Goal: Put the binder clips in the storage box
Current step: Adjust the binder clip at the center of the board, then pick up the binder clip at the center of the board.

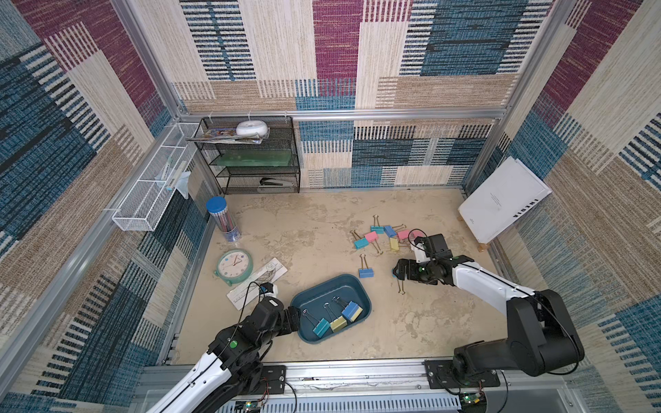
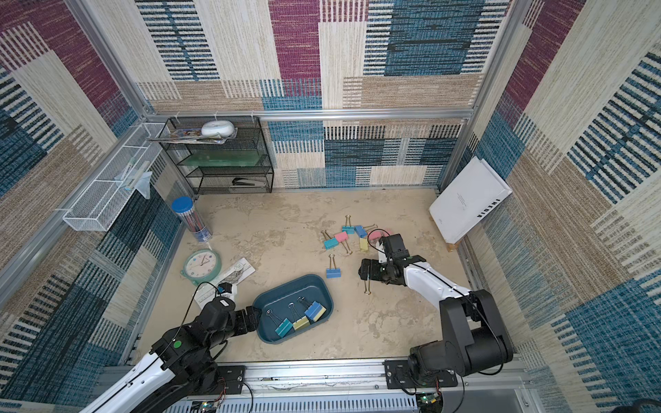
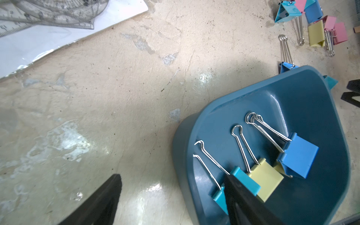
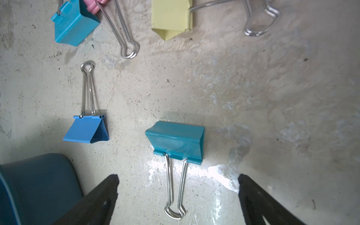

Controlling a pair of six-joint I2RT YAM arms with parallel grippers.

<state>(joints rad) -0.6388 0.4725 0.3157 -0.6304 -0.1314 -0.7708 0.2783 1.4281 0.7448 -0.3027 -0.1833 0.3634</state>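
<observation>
Patchwork woven panels [image 1: 336, 43] enclose a mottled beige surface [image 1: 314, 229]. On it the storage box [image 1: 354, 284], a shallow dark teal tub with rounded corners, sits toward the front between the two arms. Both top views show three binder clips [image 1: 338, 323] lying in it in a row, teal, yellow and blue, with their wire handles pointing the same way. The left wrist view adds a sliver of a second yellow body tucked under the blue one. That view also shows the left hand [image 3: 172, 176] spread, one finger outside the box wall and the other above the teal one inside. Pink, yellow, blue and teal clips lie in a loose cluster [image 1: 381, 236] toward the back right, with a lone blue clip [image 1: 366, 272] between it and the box. From above, the right hand [image 1: 397, 271] hides a loose teal clip [image 4: 175, 139] except for its handles. The right wrist view shows it whole, flat on the surface, its handles lying between the widely spread fingers and clear of both.
</observation>
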